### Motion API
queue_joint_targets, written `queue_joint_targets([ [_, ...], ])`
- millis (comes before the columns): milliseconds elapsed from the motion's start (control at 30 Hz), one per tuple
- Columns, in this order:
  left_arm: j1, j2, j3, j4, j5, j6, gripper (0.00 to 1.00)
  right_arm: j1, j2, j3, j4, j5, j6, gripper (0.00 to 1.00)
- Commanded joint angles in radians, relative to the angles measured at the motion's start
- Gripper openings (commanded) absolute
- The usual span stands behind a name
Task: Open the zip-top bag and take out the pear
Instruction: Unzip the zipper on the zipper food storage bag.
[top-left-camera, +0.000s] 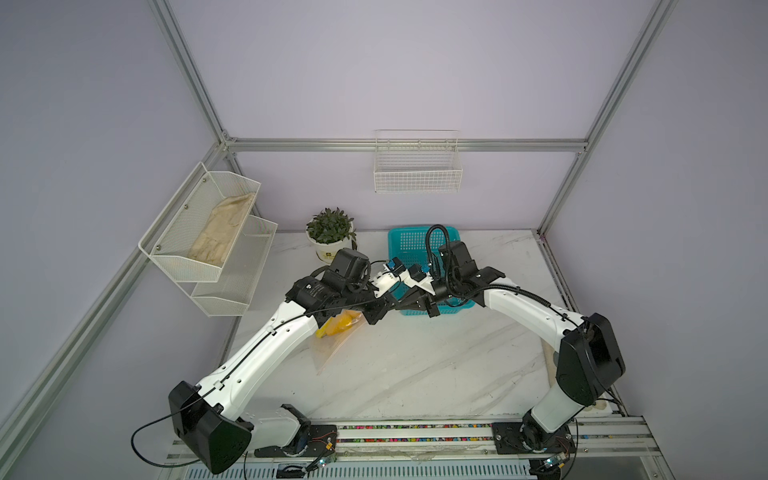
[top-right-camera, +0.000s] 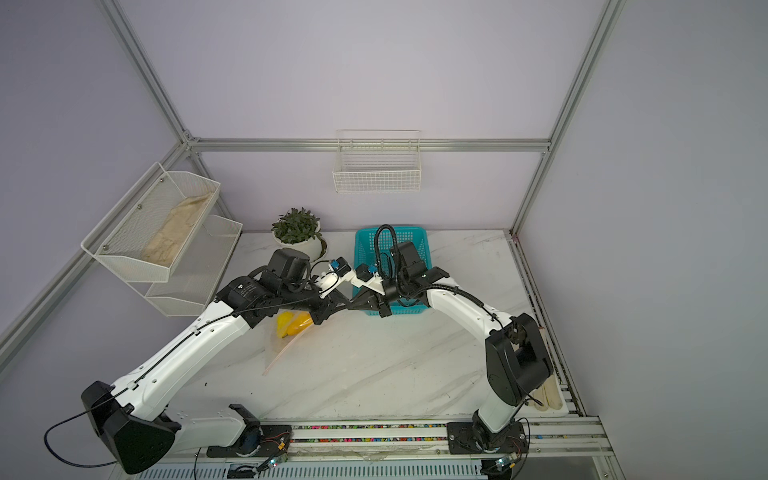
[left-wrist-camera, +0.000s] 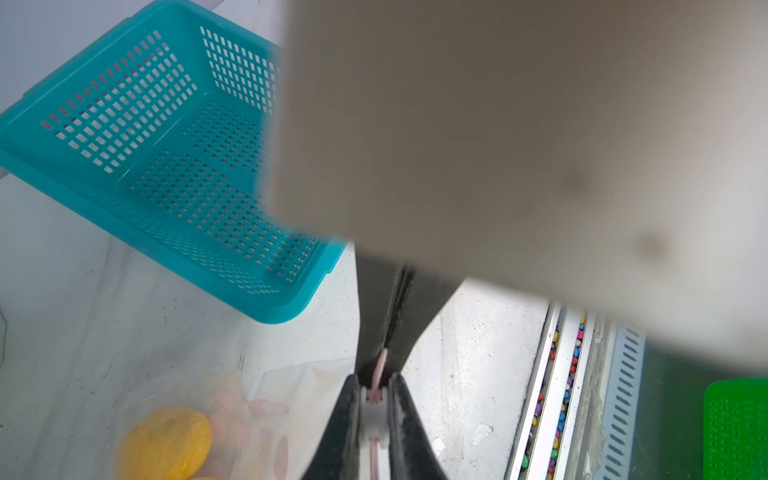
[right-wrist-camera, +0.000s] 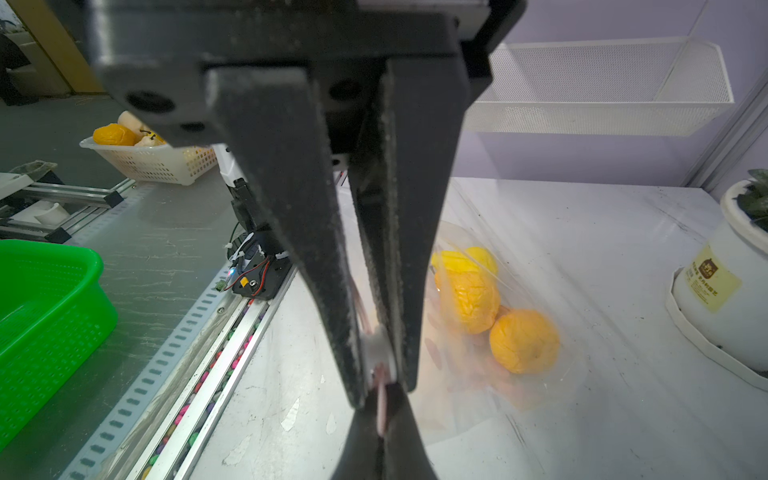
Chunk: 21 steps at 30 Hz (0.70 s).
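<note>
The zip-top bag (top-left-camera: 330, 353) lies crumpled on the marble table left of centre, clear with faint pink spots (right-wrist-camera: 519, 395). Yellow-orange fruit (right-wrist-camera: 471, 297) shows through it; I cannot tell which piece is the pear. Both grippers meet tip to tip above the bag's raised edge. My left gripper (left-wrist-camera: 375, 384) is shut on the small white slider (left-wrist-camera: 376, 415). Facing it, my right gripper (right-wrist-camera: 381, 401) is shut on the pink zip strip (right-wrist-camera: 380, 409) just beyond the slider. In both top views the arms hide the slider and strip.
A teal plastic basket (top-left-camera: 415, 249) stands right behind the grippers. A potted plant (top-left-camera: 330, 237) sits at the back left. White mesh shelves (top-left-camera: 208, 232) hang on the left wall, a wire basket (top-left-camera: 417, 166) on the back wall. A green basket (right-wrist-camera: 41, 311) lies beyond the front rail.
</note>
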Motion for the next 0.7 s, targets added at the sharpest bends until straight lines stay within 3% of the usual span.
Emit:
queue_joint_targets([
  [0,0.006,-0.021,-0.040,-0.028,-0.012,0.028,0.10,0.003,-0.002,0.001,0.019,-0.024,-0.012,0.00],
  [233,0.013,-0.078,-0.079,-0.062,-0.049,0.029,0.00,0.002,0.002,0.000,0.020,-0.015,-0.003,0.00],
  [667,0.020,-0.224,-0.138,-0.206,-0.131,-0.006,0.00,-0.096,0.019,-0.046,0.060,-0.059,0.014,0.00],
])
